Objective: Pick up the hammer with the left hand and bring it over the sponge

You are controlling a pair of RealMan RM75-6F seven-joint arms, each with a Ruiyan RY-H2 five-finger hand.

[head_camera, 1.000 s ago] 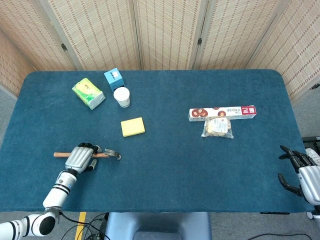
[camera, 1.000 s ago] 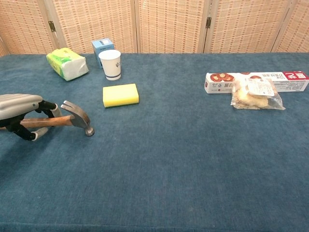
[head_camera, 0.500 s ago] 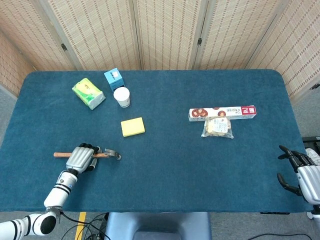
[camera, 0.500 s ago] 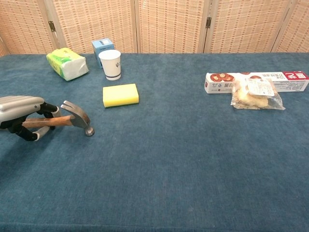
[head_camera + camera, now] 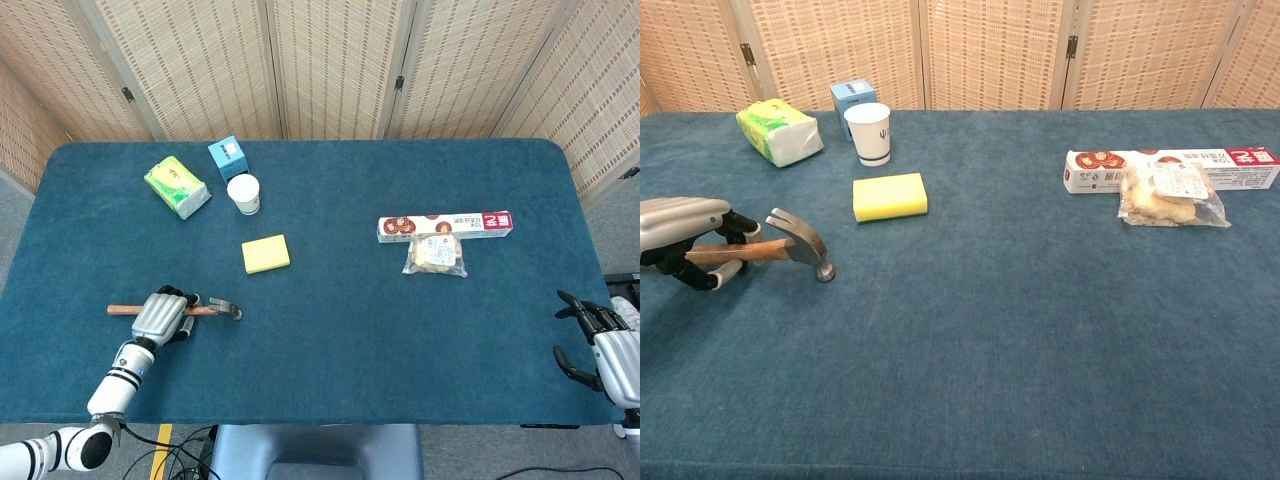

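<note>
The hammer (image 5: pixel 222 310) (image 5: pixel 795 241) has a wooden handle and a metal head, and it lies near the table's front left with its head on the cloth. My left hand (image 5: pixel 160 315) (image 5: pixel 685 238) is wrapped around the handle, fingers curled under it. The yellow sponge (image 5: pixel 265 253) (image 5: pixel 890 196) lies farther back and to the right of the hammer, apart from it. My right hand (image 5: pixel 603 343) hangs off the table's front right corner with fingers spread and nothing in it.
Behind the sponge stand a white paper cup (image 5: pixel 243 194) (image 5: pixel 868 133), a blue box (image 5: pixel 228 156) and a green tissue pack (image 5: pixel 176 187). On the right lie a long wrap box (image 5: pixel 445 226) and a bagged snack (image 5: pixel 435 254).
The left hand has tightened slightly on the handle. The hammer's head stays on the cloth. The right hand has barely moved.
</note>
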